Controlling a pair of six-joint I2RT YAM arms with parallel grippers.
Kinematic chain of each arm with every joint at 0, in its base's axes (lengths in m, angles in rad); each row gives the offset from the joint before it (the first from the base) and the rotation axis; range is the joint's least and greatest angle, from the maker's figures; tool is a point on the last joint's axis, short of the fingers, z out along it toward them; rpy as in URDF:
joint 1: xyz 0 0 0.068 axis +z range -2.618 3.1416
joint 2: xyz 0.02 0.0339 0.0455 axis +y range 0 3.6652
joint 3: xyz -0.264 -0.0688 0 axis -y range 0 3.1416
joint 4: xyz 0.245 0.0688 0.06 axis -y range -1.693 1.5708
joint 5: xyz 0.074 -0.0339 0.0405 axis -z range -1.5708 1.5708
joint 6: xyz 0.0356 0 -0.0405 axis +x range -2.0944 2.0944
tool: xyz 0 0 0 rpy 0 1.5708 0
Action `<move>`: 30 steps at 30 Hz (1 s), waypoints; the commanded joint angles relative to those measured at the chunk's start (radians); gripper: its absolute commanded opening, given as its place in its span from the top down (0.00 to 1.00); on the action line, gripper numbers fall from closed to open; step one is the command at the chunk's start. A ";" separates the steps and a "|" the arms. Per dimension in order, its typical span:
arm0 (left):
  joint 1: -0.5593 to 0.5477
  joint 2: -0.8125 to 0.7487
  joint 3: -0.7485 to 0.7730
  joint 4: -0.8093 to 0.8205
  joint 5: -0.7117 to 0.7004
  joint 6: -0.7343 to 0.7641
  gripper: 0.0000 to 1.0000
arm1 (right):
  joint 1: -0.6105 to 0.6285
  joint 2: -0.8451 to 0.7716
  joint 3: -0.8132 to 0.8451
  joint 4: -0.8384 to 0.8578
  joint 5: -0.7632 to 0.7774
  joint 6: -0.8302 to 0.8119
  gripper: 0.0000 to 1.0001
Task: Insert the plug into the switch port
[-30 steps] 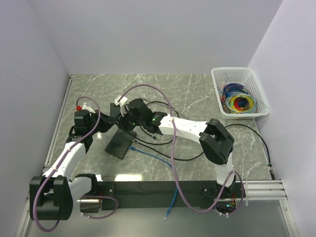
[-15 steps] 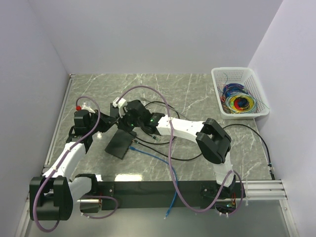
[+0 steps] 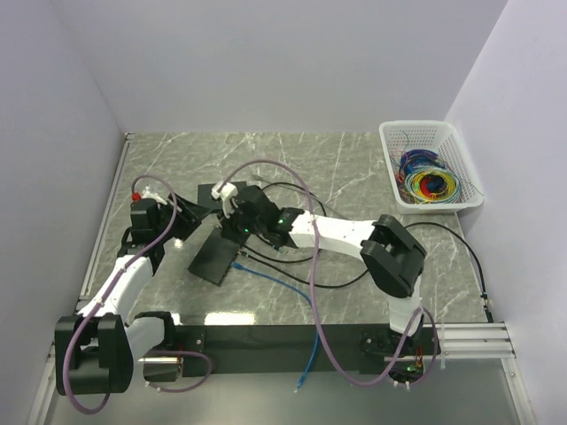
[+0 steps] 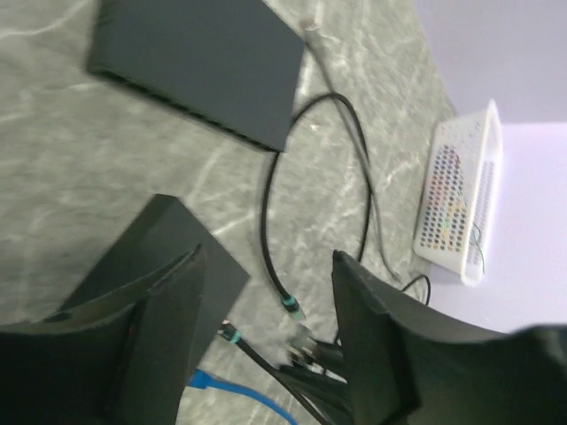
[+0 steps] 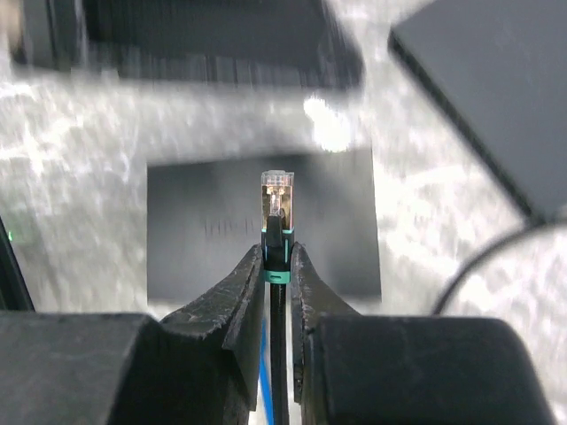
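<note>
Right gripper [image 5: 277, 266] pinches the Ethernet plug [image 5: 276, 190] aimed at the black switch [image 5: 195, 230], left gripper [image 4: 266, 261] spread empty nearby; any misalignment at the port could jam the plug or twist it loose.

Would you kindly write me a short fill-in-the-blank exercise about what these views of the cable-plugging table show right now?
1. The right gripper is shut on the clear-tipped ___ of a black cable.
2. The coloured wire coils lie in the white plastic ___.
3. On the left gripper the jaws stand ___.
4. The thin cable hanging off the near edge of the table is ___.
Missing words: plug; basket; open; blue.
</note>
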State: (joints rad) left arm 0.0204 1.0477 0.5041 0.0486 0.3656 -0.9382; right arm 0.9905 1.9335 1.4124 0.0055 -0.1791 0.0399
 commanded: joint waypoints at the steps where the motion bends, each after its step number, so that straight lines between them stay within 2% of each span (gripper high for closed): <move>1: 0.030 0.009 -0.039 0.020 -0.033 0.015 0.35 | -0.003 -0.126 -0.084 0.002 0.026 0.026 1.00; 5: 0.058 0.006 -0.082 0.043 -0.066 0.016 0.30 | 0.000 -0.194 -0.168 -0.054 0.033 0.057 1.00; 9: 0.091 0.026 -0.121 0.074 -0.086 0.018 0.30 | 0.037 -0.229 -0.227 -0.102 0.036 0.080 1.00; 14: 0.136 0.078 -0.144 0.141 -0.079 0.016 0.30 | 0.120 -0.188 -0.276 -0.111 0.032 0.113 1.00; 21: 0.139 0.153 -0.151 0.215 -0.037 0.019 0.33 | 0.143 -0.033 -0.191 -0.145 0.012 0.138 1.00; 30: 0.139 0.175 -0.167 0.246 -0.014 0.041 0.35 | 0.145 0.062 -0.104 -0.173 0.001 0.140 1.00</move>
State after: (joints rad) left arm 0.1566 1.2148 0.3504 0.2401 0.3260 -0.9253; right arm 1.1351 1.9762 1.2663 -0.1547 -0.1684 0.1665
